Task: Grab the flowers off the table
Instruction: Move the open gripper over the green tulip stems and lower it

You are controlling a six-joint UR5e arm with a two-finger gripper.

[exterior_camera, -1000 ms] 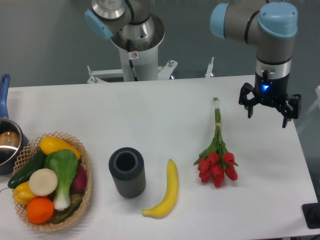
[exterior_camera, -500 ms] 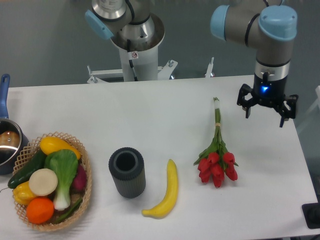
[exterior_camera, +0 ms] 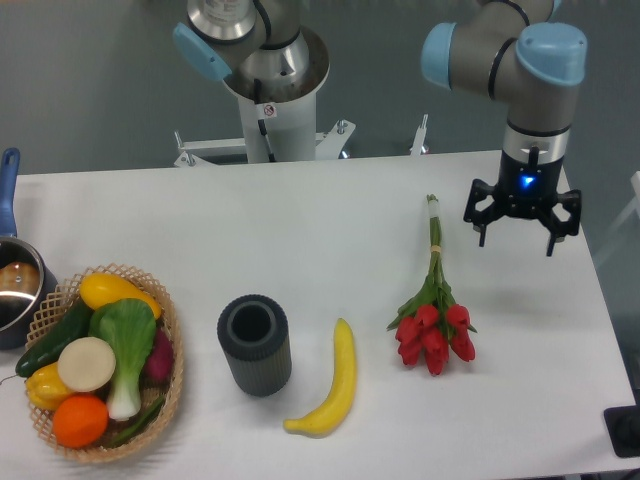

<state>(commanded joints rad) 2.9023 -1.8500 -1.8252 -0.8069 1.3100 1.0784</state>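
Wide white desk (exterior_camera: 300, 250) fills the frame, and on its right half lie the flowers (exterior_camera: 434, 310), flat on the surface, nothing holding them. Their long axis runs almost straight away from the camera with a slight lean: pale stem ends at the far end, red heads bunched at the near end, green leaves flaring just above the heads.

Above the desk's right side hangs the pincer (exterior_camera: 520, 218), fingers spread wide and pointing down, nothing between them. It sits to the right of the thin stems in this view, about level with the upper part of the bunch and clear of it; how high it floats over the desk I can't tell from this angle.

So here's the relation that matters: the flowers lie to the pincer's left as the camera sees it, and the stems are the narrow part nearest to it. My read is that the approach is under way and the grasp not yet made. The next move looks like a short sideways shift over the stems, then a descent, with the fingers set across that far-to-near axis so they close on the bundle's thin section rather than along it.

The yellow banana (exterior_camera: 332, 385) lies further left, well apart from the heads, out of the way
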